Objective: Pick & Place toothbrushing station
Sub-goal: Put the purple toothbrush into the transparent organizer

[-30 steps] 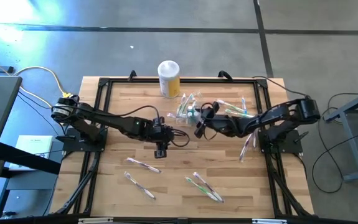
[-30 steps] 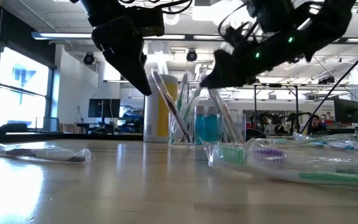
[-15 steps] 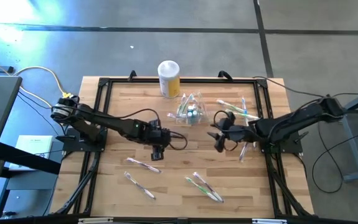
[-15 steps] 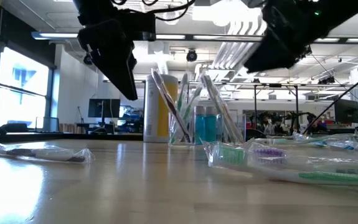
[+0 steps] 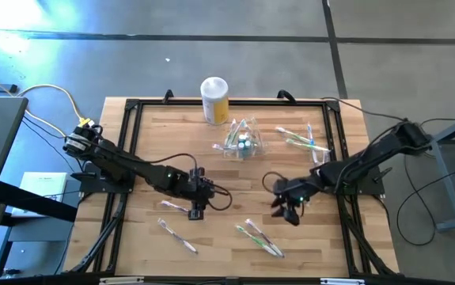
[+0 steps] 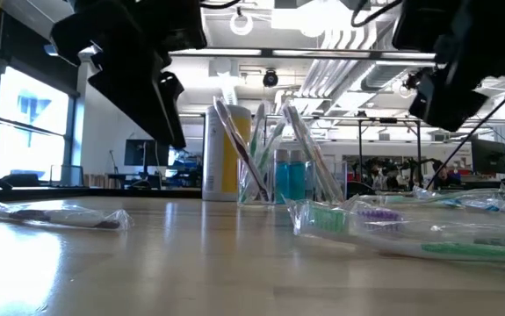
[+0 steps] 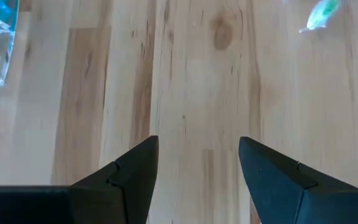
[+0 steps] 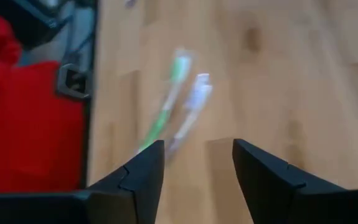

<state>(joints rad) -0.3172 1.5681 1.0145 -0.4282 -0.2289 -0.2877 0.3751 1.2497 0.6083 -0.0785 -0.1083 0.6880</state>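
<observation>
Toward the back of the worktop (image 5: 148,127), just in front of the yellow canister (image 5: 214,100): the toothbrushing station (image 5: 242,140), upright, stuffed with brushes, touched by neither arm. Down at mid-worktop, well clear of it, the left gripper (image 5: 196,212), fingers (image 7: 135,171) spread apart and empty over bare wood, beside a wrapped toothbrush (image 5: 176,207). Across on the other side, the right gripper (image 5: 285,213), fingers (image 8: 263,174) parted too, nothing between them, wrapped toothbrushes (image 8: 179,106) lying ahead.
</observation>
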